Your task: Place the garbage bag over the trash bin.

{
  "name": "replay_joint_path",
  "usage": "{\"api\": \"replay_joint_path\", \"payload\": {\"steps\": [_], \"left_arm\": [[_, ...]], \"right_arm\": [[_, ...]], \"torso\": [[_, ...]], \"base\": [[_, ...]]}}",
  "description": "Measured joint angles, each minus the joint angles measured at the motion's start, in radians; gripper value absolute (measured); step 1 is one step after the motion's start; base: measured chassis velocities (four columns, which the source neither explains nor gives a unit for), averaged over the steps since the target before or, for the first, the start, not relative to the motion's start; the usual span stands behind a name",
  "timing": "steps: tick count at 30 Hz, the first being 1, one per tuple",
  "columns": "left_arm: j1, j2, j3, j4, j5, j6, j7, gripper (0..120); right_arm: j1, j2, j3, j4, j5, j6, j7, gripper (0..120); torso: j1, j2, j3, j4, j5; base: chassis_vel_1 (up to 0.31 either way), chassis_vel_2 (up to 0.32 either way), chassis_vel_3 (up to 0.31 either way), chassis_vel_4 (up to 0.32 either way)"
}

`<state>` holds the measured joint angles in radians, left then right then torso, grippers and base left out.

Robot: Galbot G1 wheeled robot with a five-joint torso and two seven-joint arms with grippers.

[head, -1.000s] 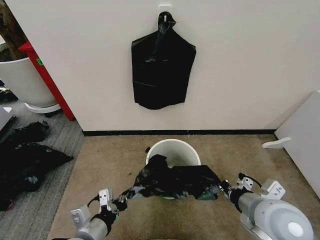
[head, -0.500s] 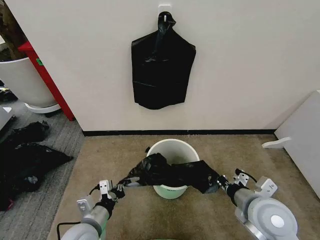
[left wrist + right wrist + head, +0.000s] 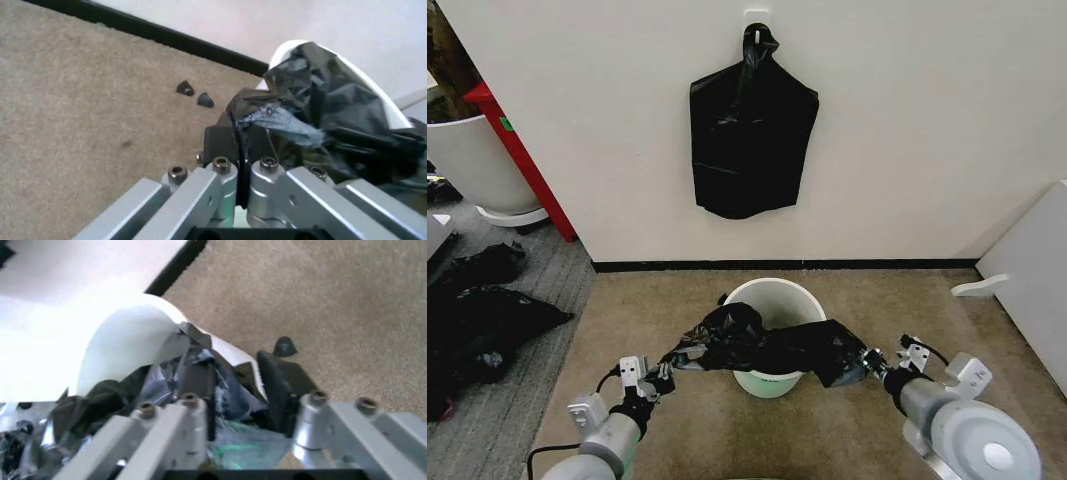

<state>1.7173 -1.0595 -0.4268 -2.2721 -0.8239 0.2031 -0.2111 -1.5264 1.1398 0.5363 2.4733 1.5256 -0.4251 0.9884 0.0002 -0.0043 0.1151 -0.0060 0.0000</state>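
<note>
The garbage bag [image 3: 767, 345], thin crinkled black film, hangs stretched between my two grippers across the near rim of the trash bin [image 3: 777, 292], a small round white bucket on the carpet. My left gripper [image 3: 667, 371] is shut on the bag's left end, low and to the bin's left. The right gripper [image 3: 868, 362] is opening on the right end, beside the bin's right side. In the left wrist view the fingers [image 3: 227, 142] pinch a fold of bag [image 3: 327, 107] clear of the bin's rim [image 3: 283, 49]. The right wrist view shows bunched film [image 3: 227, 390] between the fingers, next to the bin wall [image 3: 127, 335].
A flat black bag bundle [image 3: 752, 140] hangs from a wall hook behind the bin. A large white tub [image 3: 467, 165] and a red cabinet [image 3: 522, 160] stand at far left, with loose black bags [image 3: 487, 310] on the grey floor. A white panel [image 3: 1037, 265] stands at right.
Both grippers have lifted and pulled the bag wider. It has risen from the bin's front side to hang across the near rim.
</note>
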Motion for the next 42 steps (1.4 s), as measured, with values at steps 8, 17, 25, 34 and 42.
{"api": "replay_joint_path", "payload": {"steps": [8, 17, 25, 34, 42], "left_arm": [[0.022, 0.002, -0.006, -0.054, 0.007, 0.011, 0.003, 7], [0.045, 0.012, -0.019, -0.115, -0.007, 0.016, -0.014, 36], [0.088, 0.015, -0.086, -0.196, -0.045, 0.033, -0.025, 65], [0.117, -0.004, -0.123, -0.232, -0.116, 0.076, -0.076, 98], [0.091, 0.014, -0.115, -0.232, -0.100, 0.106, -0.061, 100]], "right_arm": [[0.011, -0.010, 0.004, 0.030, 0.074, -0.005, 0.118, 54], [0.024, -0.023, 0.020, 0.030, 0.108, -0.005, 0.164, 84], [0.024, -0.047, 0.036, 0.029, 0.104, -0.009, 0.182, 100], [0.035, -0.070, 0.115, 0.028, 0.162, -0.019, 0.161, 100], [0.012, -0.055, 0.161, 0.027, 0.112, -0.111, -0.022, 100]], "torso": [[0.000, 0.000, 0.000, 0.0000, 0.0001], [0.000, 0.000, 0.000, 0.0000, 0.0000], [0.000, 0.000, 0.000, 0.0000, 0.0001], [0.000, 0.000, 0.000, 0.0000, 0.0001], [0.000, 0.000, 0.000, 0.0000, 0.0000]], "base": [[0.000, 0.000, 0.000, 0.000], [0.000, 0.000, 0.000, 0.000], [0.000, 0.000, 0.000, 0.000], [0.000, 0.000, 0.000, 0.000], [0.000, 0.000, 0.000, 0.000]]}}
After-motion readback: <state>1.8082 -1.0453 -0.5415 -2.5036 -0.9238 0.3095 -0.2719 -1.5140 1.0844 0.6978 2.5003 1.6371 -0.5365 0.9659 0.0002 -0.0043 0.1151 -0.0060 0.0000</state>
